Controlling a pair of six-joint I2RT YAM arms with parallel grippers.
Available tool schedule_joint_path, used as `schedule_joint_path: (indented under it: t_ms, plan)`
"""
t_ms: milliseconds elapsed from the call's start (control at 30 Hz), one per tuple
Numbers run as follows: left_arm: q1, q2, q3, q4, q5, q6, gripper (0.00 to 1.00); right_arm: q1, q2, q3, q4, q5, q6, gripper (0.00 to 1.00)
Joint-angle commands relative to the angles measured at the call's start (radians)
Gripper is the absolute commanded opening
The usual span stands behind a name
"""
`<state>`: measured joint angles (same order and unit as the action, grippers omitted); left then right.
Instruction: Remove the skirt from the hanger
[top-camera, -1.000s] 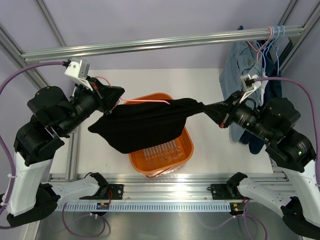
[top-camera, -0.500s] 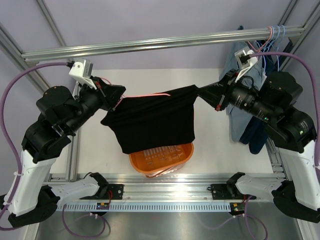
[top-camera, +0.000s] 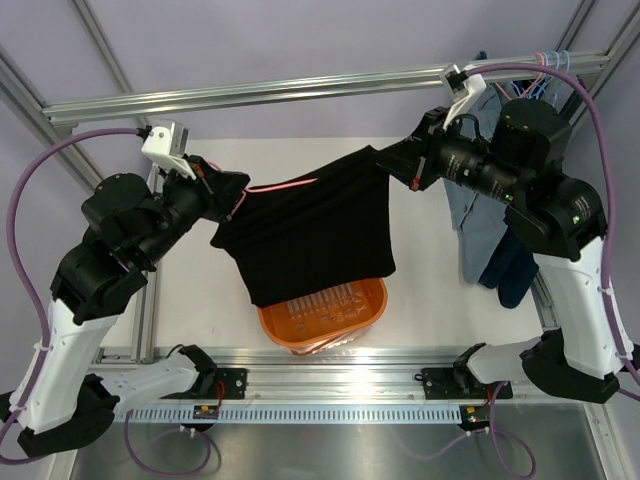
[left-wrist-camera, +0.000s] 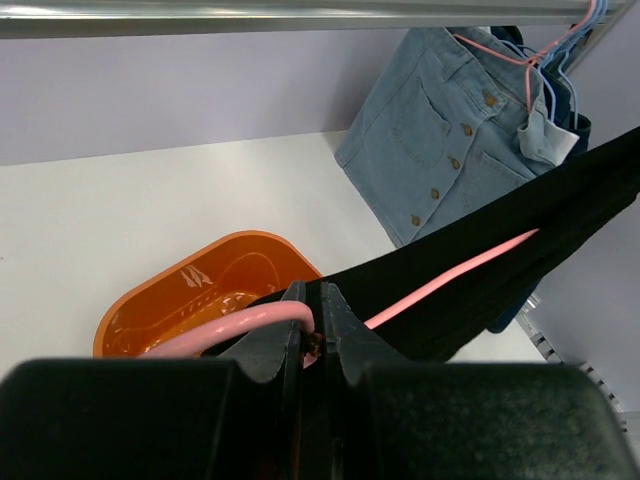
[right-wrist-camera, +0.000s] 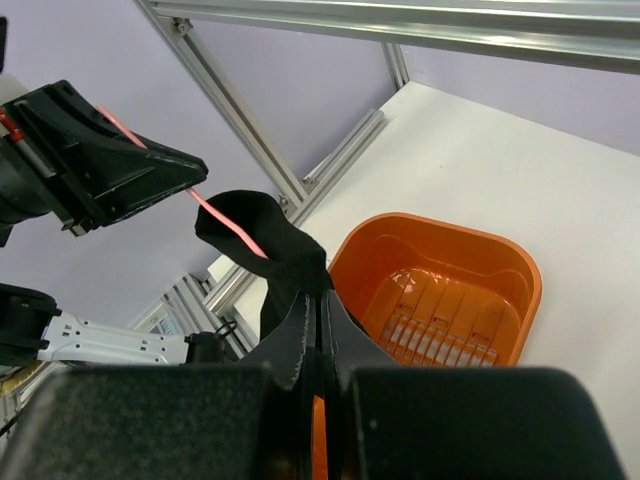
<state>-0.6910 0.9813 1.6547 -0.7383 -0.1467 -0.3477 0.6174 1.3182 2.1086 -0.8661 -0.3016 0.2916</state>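
Observation:
The light-blue denim skirt (top-camera: 466, 215) (left-wrist-camera: 440, 150) hangs from the rail at the back right on a pink wire hanger (left-wrist-camera: 500, 52); neither gripper touches it. My left gripper (top-camera: 240, 195) (left-wrist-camera: 313, 300) is shut on another pink wire hanger (top-camera: 285, 185) (left-wrist-camera: 450, 280). That hanger carries a black garment (top-camera: 310, 240) (right-wrist-camera: 270, 240). My right gripper (top-camera: 385, 160) (right-wrist-camera: 322, 300) is shut on the black garment's right upper corner, raised high. The black garment hangs stretched between both grippers.
An orange basket (top-camera: 325, 315) (right-wrist-camera: 450, 290) stands on the white table below the black garment. Dark navy jeans (top-camera: 510, 270) and light-blue hangers (top-camera: 562, 62) share the rail's right end (top-camera: 300, 90). The right arm stands in front of the skirt.
My right gripper has risen and moved back with the black garment's corner. The garment now hangs higher above the basket. The left gripper shifted slightly, still on the pink hanger.

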Motion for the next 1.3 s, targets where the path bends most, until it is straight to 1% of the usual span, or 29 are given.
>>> schedule_joint_path:
  t_ms: [0, 167, 267, 300, 333, 367, 400, 433, 533, 633, 667, 733, 767, 800, 833, 867, 900, 933, 967, 1033, 1100, 1167, 1200, 1233, 1267]
  plan:
    - [0.007, -0.004, -0.03, -0.023, -0.036, 0.044, 0.0, -0.016, 0.006, 0.051, 0.067, -0.013, 0.009, 0.0]
    - [0.008, -0.024, 0.002, -0.041, -0.05, 0.064, 0.0, -0.022, -0.063, -0.044, 0.047, 0.148, -0.025, 0.0]
    - [0.008, -0.059, 0.002, -0.035, -0.074, 0.062, 0.0, -0.074, -0.114, -0.105, 0.026, 0.194, -0.026, 0.0]
    - [0.008, -0.07, 0.002, -0.035, -0.086, 0.064, 0.0, -0.108, -0.16, -0.137, 0.032, 0.173, -0.02, 0.0]
    - [0.008, -0.093, 0.001, -0.035, -0.1, 0.067, 0.0, -0.21, -0.186, -0.201, 0.048, 0.141, -0.016, 0.0]
    - [0.01, -0.102, -0.004, -0.038, -0.123, 0.078, 0.0, -0.276, -0.229, -0.228, 0.052, 0.054, 0.0, 0.0]
    - [0.008, -0.11, -0.003, -0.044, -0.134, 0.082, 0.0, -0.347, -0.243, -0.249, 0.052, 0.004, 0.0, 0.0]
    - [0.01, -0.121, -0.003, -0.05, -0.151, 0.085, 0.0, -0.464, -0.257, -0.278, 0.044, -0.052, -0.011, 0.0]
    - [0.01, -0.136, -0.004, -0.056, -0.166, 0.09, 0.0, -0.579, -0.281, -0.311, 0.013, -0.103, -0.048, 0.0]
    - [0.008, -0.136, -0.01, -0.03, -0.163, 0.072, 0.0, -0.582, -0.316, -0.384, 0.064, -0.18, -0.031, 0.0]
    - [0.01, -0.129, -0.009, -0.003, -0.177, 0.061, 0.0, -0.584, -0.326, -0.406, 0.082, -0.238, 0.003, 0.0]
    - [0.01, -0.122, -0.009, 0.039, -0.197, 0.012, 0.0, -0.581, -0.339, -0.471, 0.122, -0.307, 0.047, 0.0]
    - [0.008, -0.118, -0.007, 0.097, -0.195, -0.005, 0.0, -0.564, -0.344, -0.493, 0.137, -0.351, 0.058, 0.0]
    - [0.01, -0.096, -0.001, 0.128, -0.176, -0.02, 0.0, -0.536, -0.367, -0.516, 0.156, -0.343, 0.073, 0.0]
    - [0.01, -0.073, 0.042, 0.148, -0.13, -0.019, 0.0, -0.503, -0.376, -0.538, 0.177, -0.329, 0.083, 0.0]
    - [0.01, -0.041, 0.083, 0.149, -0.104, -0.034, 0.0, -0.467, -0.379, -0.536, 0.182, -0.305, 0.086, 0.0]
    - [0.01, 0.023, 0.127, 0.143, -0.076, -0.039, 0.0, -0.381, -0.375, -0.53, 0.18, -0.285, 0.092, 0.0]
    - [0.01, 0.049, 0.202, 0.145, -0.041, -0.046, 0.0, -0.34, -0.369, -0.51, 0.179, -0.266, 0.096, 0.0]
    - [0.01, 0.071, 0.23, 0.151, 0.023, -0.077, 0.0, -0.314, -0.353, -0.504, 0.18, -0.263, 0.099, 0.0]
    - [0.01, 0.092, 0.261, 0.165, 0.064, -0.105, 0.0, -0.285, -0.35, -0.51, 0.219, -0.283, 0.133, 0.0]
    - [0.01, 0.077, 0.255, 0.18, 0.058, -0.117, 0.0, -0.278, -0.338, -0.501, 0.248, -0.303, 0.144, 0.0]
    - [0.01, 0.071, 0.264, 0.166, 0.012, -0.114, 0.0, -0.269, -0.312, -0.472, 0.245, -0.295, 0.139, 0.0]
    - [0.008, 0.068, 0.267, 0.163, -0.005, -0.114, 0.0, -0.268, -0.303, -0.425, 0.239, -0.294, 0.138, 0.0]
    - [0.008, 0.059, 0.272, 0.157, -0.051, -0.116, 0.0, -0.263, -0.292, -0.394, 0.239, -0.297, 0.144, 0.0]
    - [0.01, 0.054, 0.272, 0.158, -0.08, -0.125, 0.0, -0.262, -0.263, -0.327, 0.234, -0.304, 0.147, 0.0]
